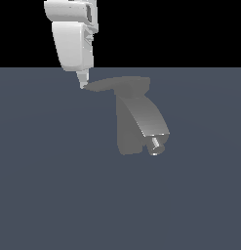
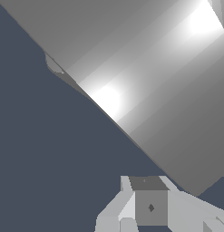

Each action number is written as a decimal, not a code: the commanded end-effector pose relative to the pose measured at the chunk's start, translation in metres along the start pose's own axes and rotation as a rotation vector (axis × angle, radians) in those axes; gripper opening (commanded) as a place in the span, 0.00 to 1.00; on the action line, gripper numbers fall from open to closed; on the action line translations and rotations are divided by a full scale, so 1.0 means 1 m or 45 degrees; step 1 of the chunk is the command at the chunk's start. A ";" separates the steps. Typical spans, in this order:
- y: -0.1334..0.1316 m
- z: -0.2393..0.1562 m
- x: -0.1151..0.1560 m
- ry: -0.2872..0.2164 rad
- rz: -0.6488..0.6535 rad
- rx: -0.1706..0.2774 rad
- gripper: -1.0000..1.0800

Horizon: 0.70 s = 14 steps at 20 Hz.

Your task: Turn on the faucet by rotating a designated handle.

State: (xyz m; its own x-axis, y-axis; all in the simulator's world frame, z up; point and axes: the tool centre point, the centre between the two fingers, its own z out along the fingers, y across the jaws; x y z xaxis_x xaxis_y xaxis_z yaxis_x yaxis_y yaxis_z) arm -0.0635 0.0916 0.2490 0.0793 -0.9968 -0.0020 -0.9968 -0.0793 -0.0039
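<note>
Bare simulated scene, flat slate floor [image 1: 53, 195]

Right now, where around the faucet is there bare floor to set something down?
Bare floor spreads below the nozzle and along the exterior view's left of the faucet. The exterior view's right of the spout is bare too. It is crowded only where the gripper meets the handle tip.

A: The faucet [image 1: 128, 128]?
B: Grey, shiny, blocky. Body is upright; the sloped rect. spout goes down toward ext. view's right and ends in a small shiny nozzle [image 1: 156, 145].
A: And the handle [image 1: 117, 86]?
B: Thin flat grey blade on the top cap, approx. level, tapering toward ext. view's left.
</note>
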 end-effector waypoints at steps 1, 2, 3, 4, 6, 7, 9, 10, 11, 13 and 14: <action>0.006 0.000 0.007 0.001 0.005 -0.002 0.00; 0.009 0.000 0.009 0.001 0.005 -0.002 0.00; 0.011 0.000 0.011 0.001 0.005 -0.003 0.00; 0.014 0.000 0.014 0.001 0.005 -0.003 0.00; 0.019 0.000 0.018 0.001 0.005 -0.003 0.00; 0.022 0.000 0.020 0.001 0.005 -0.003 0.00; 0.027 0.000 0.025 0.001 0.005 -0.003 0.00; 0.030 0.000 0.027 0.001 0.005 -0.003 0.00; 0.032 0.000 0.029 0.002 0.005 -0.003 0.00; 0.038 0.000 0.034 0.002 0.005 -0.003 0.00; 0.040 0.000 0.036 0.002 0.005 -0.003 0.00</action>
State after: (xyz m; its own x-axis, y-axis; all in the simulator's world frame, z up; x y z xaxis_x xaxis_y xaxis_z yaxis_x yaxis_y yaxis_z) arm -0.0972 0.0643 0.2490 0.0899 -0.9959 -0.0014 -0.9959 -0.0899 -0.0027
